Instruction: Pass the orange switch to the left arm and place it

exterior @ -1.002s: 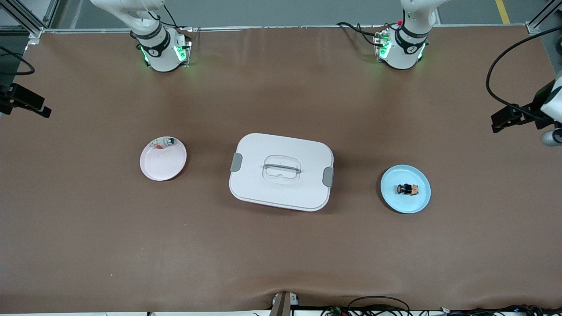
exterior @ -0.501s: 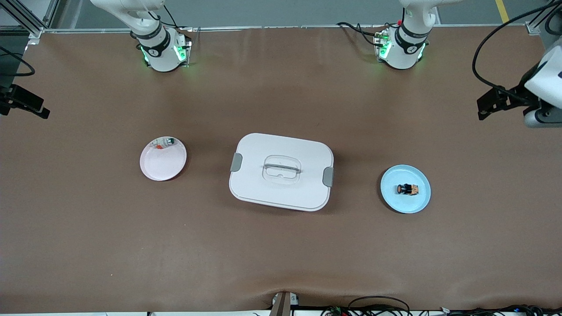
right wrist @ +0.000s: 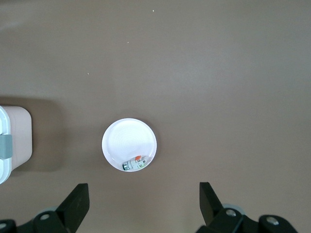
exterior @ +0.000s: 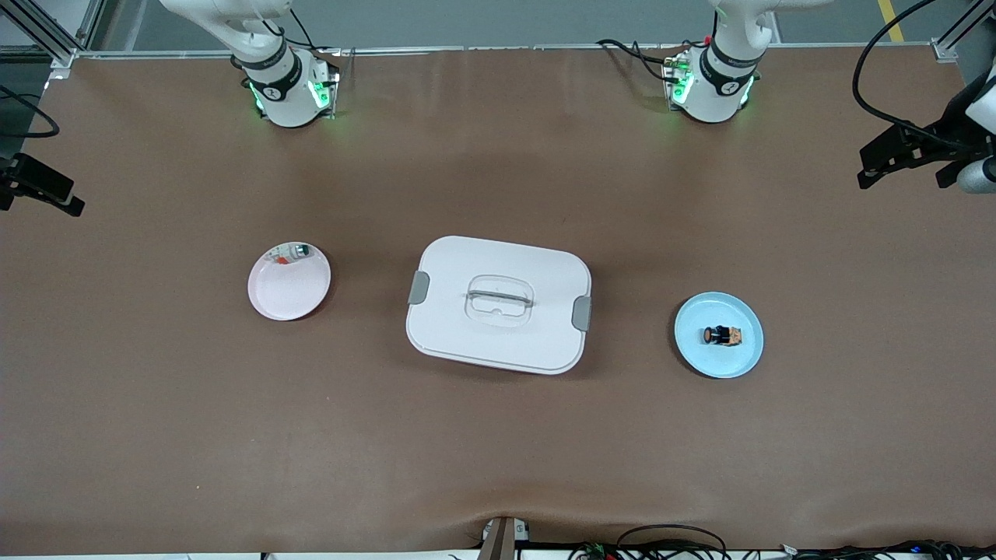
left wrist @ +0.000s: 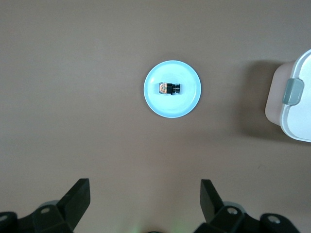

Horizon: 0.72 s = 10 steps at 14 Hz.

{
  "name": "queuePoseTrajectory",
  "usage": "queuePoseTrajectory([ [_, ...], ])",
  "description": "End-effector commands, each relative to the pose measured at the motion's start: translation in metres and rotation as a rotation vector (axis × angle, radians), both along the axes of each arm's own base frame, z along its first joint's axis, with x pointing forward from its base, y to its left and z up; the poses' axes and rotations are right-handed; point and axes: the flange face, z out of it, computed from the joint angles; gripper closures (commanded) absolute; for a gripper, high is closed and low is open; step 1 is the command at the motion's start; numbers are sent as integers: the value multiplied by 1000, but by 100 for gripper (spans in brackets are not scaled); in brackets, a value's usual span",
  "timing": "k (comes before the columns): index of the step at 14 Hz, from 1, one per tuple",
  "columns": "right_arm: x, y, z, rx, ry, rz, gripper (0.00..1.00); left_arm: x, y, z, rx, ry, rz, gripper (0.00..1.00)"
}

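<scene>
Orange switch (exterior: 722,335) lying on blue plate (exterior: 745,360), toward left arm's end of table, box (exterior: 498,304) between it and pink plate (exterior: 289,290).

Left gripper (left wrist: 145,204) hanging high, jaws wide, empty; right gripper (right wrist: 144,204) likewise, waiting.

Best descending plumb over switch, skirting box.

Versus earlier frame: left gripper shifting outward; objects unmoved.

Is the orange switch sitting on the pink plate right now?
No, the orange switch lies on the blue plate, toward the left arm's end of the table.
</scene>
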Motion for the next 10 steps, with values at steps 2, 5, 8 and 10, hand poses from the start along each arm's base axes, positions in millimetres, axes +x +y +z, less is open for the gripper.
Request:
queuePoseTrajectory([
  [2,-7,1,4,-7,-13,-3,0,-10,-1,6,-15,1,-8,0],
  [5,-6,1,3,-6,-14,-3,0,-13,-1,6,-17,16,4,0],
  [8,-6,1,3,-6,-15,-3,0,-10,-7,1,-26,20,-1,0],
  [10,-6,1,3,-6,-14,-3,0,-9,-8,1,-26,17,19,0],
])
